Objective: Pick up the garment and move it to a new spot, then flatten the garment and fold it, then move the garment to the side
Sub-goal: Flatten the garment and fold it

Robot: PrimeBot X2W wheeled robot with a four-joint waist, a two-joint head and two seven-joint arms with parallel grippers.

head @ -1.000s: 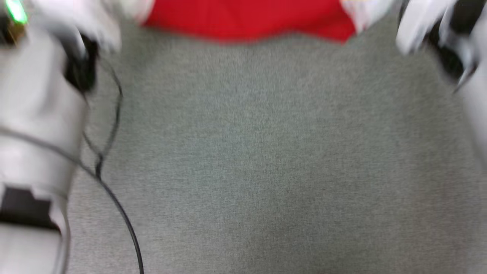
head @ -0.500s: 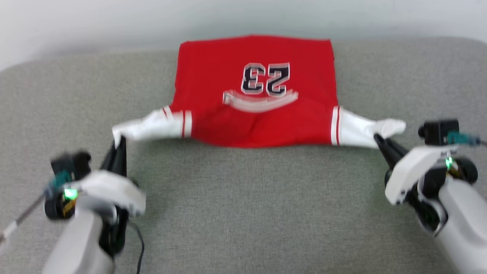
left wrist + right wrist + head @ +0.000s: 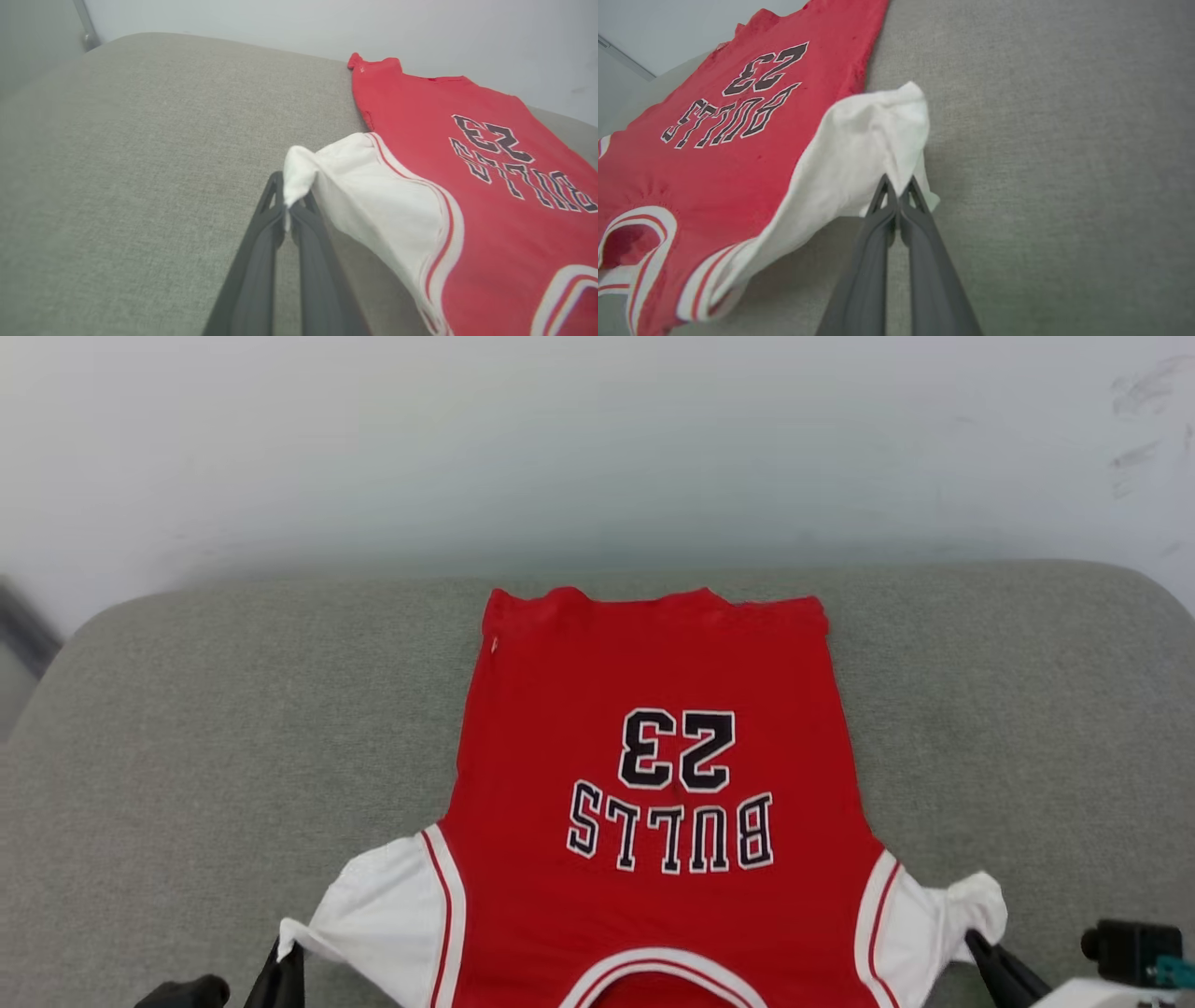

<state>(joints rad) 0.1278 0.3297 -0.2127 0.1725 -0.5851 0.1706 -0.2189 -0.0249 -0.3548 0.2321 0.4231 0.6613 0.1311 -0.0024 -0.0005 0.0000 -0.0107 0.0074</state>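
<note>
two sleeve tips (image 3: pixel 299 168) sit clamped in my left gripper (image 3: pixel 287 210) and right gripper (image 3: pixel 899 192); the garment (image 3: pixel 653 691) spans between, length running away from me.

On cushion (image 3: pixel 187 756), garment (image 3: pixel 653 691); behind it, wall (image 3: pixel 560 448).

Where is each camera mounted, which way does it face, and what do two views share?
Head view: on the head, looking forward and down at the jersey on the grey cushion; left gripper and right gripper tips at bottom.
Left wrist view: on the left wrist, looking along shut fingers pinching a white sleeve.
Right wrist view: likewise, pinching the other sleeve.
Shared: both wrist views show the jersey's lettering.
</note>
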